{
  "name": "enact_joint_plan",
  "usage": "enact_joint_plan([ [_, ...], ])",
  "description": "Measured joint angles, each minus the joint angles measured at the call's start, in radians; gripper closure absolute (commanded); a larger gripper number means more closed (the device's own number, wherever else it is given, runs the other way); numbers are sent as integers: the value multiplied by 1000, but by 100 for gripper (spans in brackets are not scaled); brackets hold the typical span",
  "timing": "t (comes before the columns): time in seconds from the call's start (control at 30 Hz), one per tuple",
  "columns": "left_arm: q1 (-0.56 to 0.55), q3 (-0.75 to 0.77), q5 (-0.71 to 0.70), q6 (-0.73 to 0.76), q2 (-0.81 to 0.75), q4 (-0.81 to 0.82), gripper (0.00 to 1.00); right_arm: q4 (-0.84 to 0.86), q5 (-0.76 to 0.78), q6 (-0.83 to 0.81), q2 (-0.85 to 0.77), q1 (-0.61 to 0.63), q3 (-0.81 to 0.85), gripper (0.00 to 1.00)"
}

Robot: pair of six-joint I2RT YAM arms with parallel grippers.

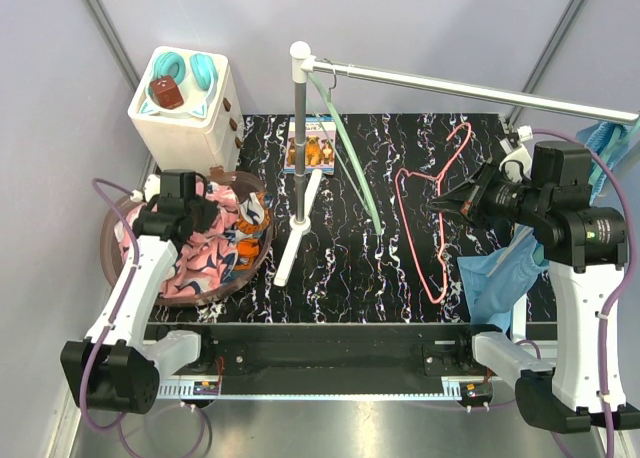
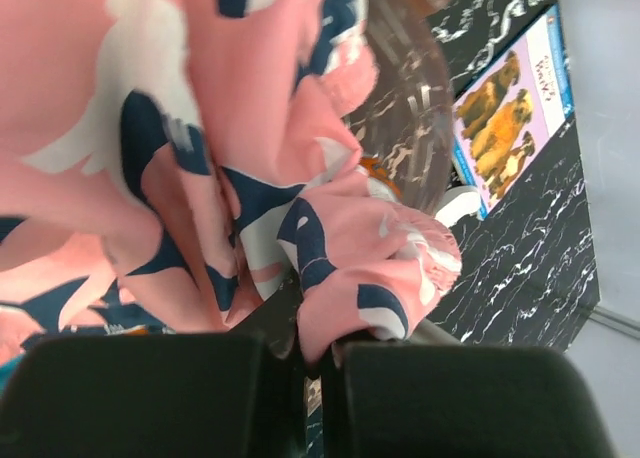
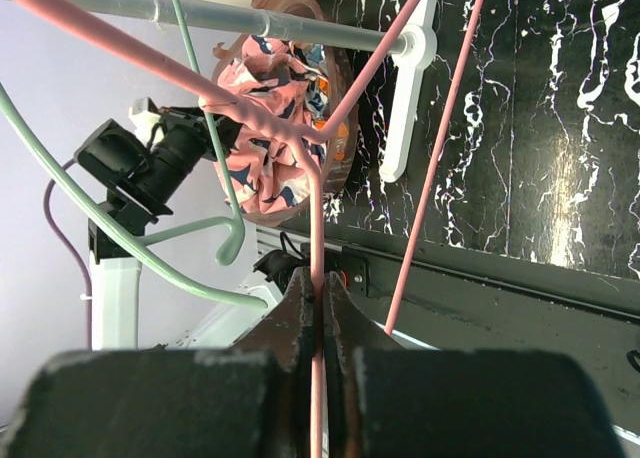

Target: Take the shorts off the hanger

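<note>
The pink shorts with navy-and-white prints (image 1: 205, 253) lie bunched in a brown basket (image 1: 172, 298) at the left, with the orange patterned shorts (image 1: 250, 236) beside them. My left gripper (image 1: 220, 200) is over the basket, shut on a fold of the pink shorts (image 2: 350, 268). My right gripper (image 1: 447, 206) is shut on the wire of a bare pink hanger (image 1: 425, 233), seen close in the right wrist view (image 3: 318, 228). The plain light blue shorts (image 1: 497, 278) hang from the right end of the rack's rail under my right arm.
A rack (image 1: 300, 138) stands mid-table, its rail (image 1: 470, 88) running right, with an empty green hanger (image 1: 352, 158) on it. A white box (image 1: 185, 113) with teal headphones is at the back left. A dog picture book (image 1: 311, 146) lies behind the rack. More blue cloth (image 1: 605, 138) is at the far right.
</note>
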Motion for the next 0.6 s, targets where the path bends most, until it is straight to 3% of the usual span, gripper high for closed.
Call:
enact_joint_plan([
  [0.03,0,-16,3,-18,-8,-3,98,0,0,0,-5,0,-4,100],
  [0.17,0,-81,7,-63,-40,-41,45,-5,0,-2,-10,0,-8,100],
  [0.2,1,-91,8,-69,-46,-57,39,-7,0,-4,-10,0,-8,100],
  [0.33,1,-90,13,-55,-77,-114,31,-24,-3,-42,1,0,3,100],
  [0.6,0,57,72,25,-163,-243,30,-70,-10,-204,-3,0,45,100],
])
